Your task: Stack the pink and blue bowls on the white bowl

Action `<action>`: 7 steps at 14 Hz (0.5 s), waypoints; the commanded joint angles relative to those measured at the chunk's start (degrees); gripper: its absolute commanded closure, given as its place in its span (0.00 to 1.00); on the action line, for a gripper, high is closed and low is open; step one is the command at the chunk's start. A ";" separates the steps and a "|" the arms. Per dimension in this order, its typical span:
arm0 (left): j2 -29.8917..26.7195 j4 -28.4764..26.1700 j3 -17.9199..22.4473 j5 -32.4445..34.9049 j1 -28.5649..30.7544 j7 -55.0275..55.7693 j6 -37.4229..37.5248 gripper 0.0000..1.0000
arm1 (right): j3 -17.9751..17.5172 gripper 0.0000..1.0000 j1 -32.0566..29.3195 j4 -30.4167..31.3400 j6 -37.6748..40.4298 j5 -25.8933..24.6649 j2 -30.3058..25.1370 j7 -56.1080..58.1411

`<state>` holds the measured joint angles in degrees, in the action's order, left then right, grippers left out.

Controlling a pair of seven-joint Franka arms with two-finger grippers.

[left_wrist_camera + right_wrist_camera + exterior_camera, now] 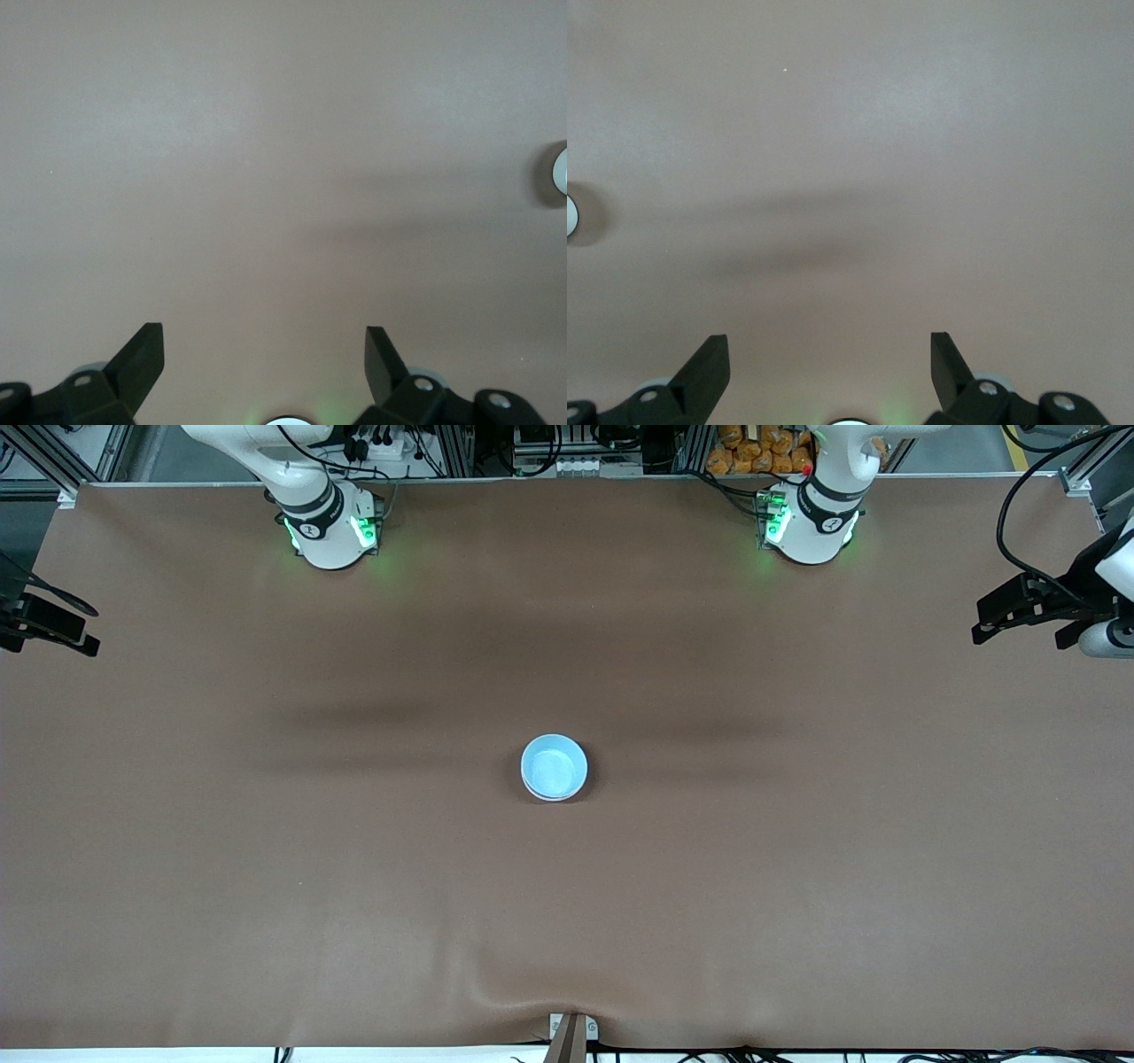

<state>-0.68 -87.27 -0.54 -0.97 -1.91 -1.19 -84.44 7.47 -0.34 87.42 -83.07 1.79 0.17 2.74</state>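
One light blue bowl (pixel 554 767) stands upright in the middle of the brown table, with a paler edge just showing under its rim. The pink bowl and the white bowl are hidden from view. My left gripper (pixel 1019 624) hangs open and empty over the left arm's end of the table, well away from the bowl. My right gripper (pixel 89 631) hangs open and empty over the right arm's end. In the left wrist view my left gripper (pixel 264 329) frames bare table, with the bowl (pixel 560 170) at the picture's edge. The right wrist view shows my right gripper (pixel 830 336) and the bowl (pixel 570 216) likewise.
A brown mat (pixel 354 868) covers the whole table and is wrinkled near the front edge by a small clamp (pixel 571 1029). Both arm bases (pixel 332 531) (pixel 811 527) stand along the edge farthest from the front camera.
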 commanded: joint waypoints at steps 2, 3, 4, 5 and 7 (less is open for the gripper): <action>0.42 0.17 -0.08 0.09 0.42 -0.31 -0.28 0.00 | -0.70 0.00 -0.27 -1.02 0.81 -0.91 0.27 -0.90; 0.42 0.17 -0.08 0.09 0.42 -0.22 -0.28 0.00 | -0.70 0.00 -0.36 -1.02 0.72 -0.91 0.27 -0.81; 0.42 0.17 0.01 0.09 0.42 -0.22 -0.28 0.00 | -0.70 0.00 -0.36 -1.02 0.72 -0.91 0.27 -0.81; 0.42 0.17 -0.07 0.09 0.42 -0.22 -0.28 0.00 | -0.70 0.00 -0.36 -0.93 0.72 -0.91 0.27 -0.64; 0.50 0.00 -0.07 0.09 0.24 -0.22 -0.28 0.00 | -0.70 0.00 -0.45 -0.76 0.81 -0.91 0.27 -0.46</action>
<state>-0.27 -87.29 -0.50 -0.97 -1.69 -1.19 -84.44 7.33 -0.34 87.42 -83.07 1.79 0.20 2.74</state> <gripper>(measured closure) 0.000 0.000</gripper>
